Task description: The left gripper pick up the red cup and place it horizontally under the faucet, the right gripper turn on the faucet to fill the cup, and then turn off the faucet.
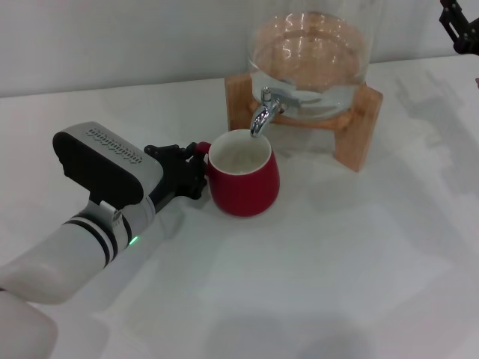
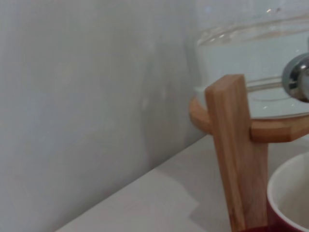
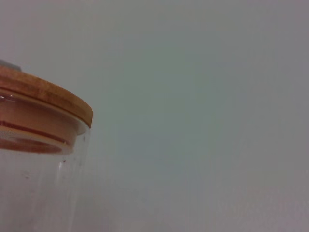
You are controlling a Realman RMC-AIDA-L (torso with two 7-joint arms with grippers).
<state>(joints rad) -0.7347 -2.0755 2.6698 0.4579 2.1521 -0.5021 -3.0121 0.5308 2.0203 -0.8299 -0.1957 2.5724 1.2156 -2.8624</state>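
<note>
The red cup [image 1: 243, 179] stands upright on the white table, its white inside open upward, right below the spout of the chrome faucet [image 1: 263, 111]. My left gripper [image 1: 193, 170] reaches in from the left and is shut on the cup's handle side. The left wrist view shows the cup's rim [image 2: 289, 193] and part of the faucet [image 2: 298, 77]. My right gripper [image 1: 460, 26] hangs at the far right, well apart from the faucet, only partly in view.
The glass jar [image 1: 308, 52] holds water and rests on a wooden stand [image 1: 359, 127] at the back. The right wrist view shows the jar's wooden lid [image 3: 43, 101]. A white wall stands behind the table [image 1: 337, 284].
</note>
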